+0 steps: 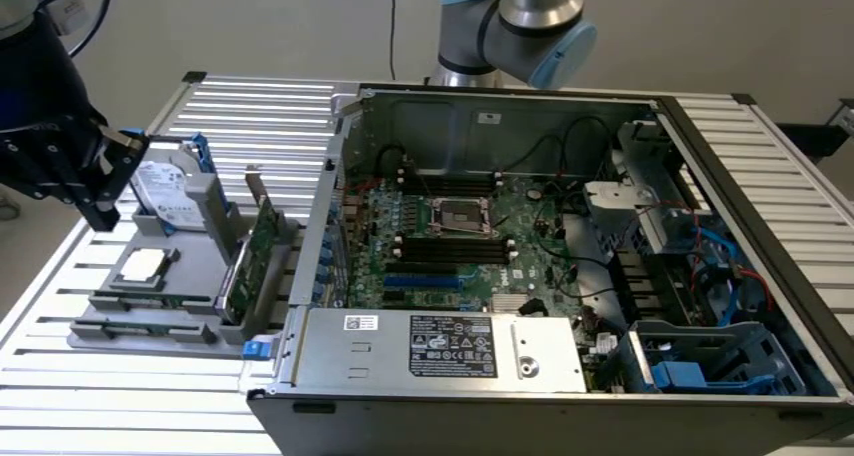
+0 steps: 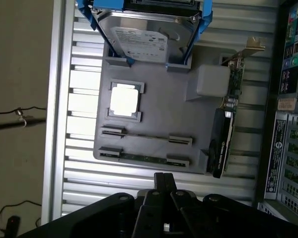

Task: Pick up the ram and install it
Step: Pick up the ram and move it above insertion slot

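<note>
While the gripper [image 2: 164, 178] hangs over the slatted aluminium table [image 1: 267, 116] at the exterior view's left, its two black fingers are pressed together with nothing between them. It is clear of the parts below it.

In the wrist view the ram [image 2: 144, 157] lies on edge as a thin dark-green strip. It sits between two small brackets in the outer row of a grey holder tray [image 2: 164, 109], along the tray edge closest to the fingertips. A second bracket row runs just beside it, and whether that row holds a stick cannot be told.

On the same tray a processor [image 2: 124, 99] sits in a square pocket. A hard drive [image 2: 141, 42] in a blue carrier leans at the tray's far end. A green expansion card [image 2: 223, 134] stands upright along the side nearest the computer.

The open computer case [image 1: 441, 126] fills the exterior view's right, just beside the tray. Its motherboard [image 1: 534, 256] lies flat inside, with long black memory slots [image 1: 454, 246] near the processor socket [image 1: 461, 216]. A grey power supply [image 1: 441, 346] sits at the near edge of the case.
</note>
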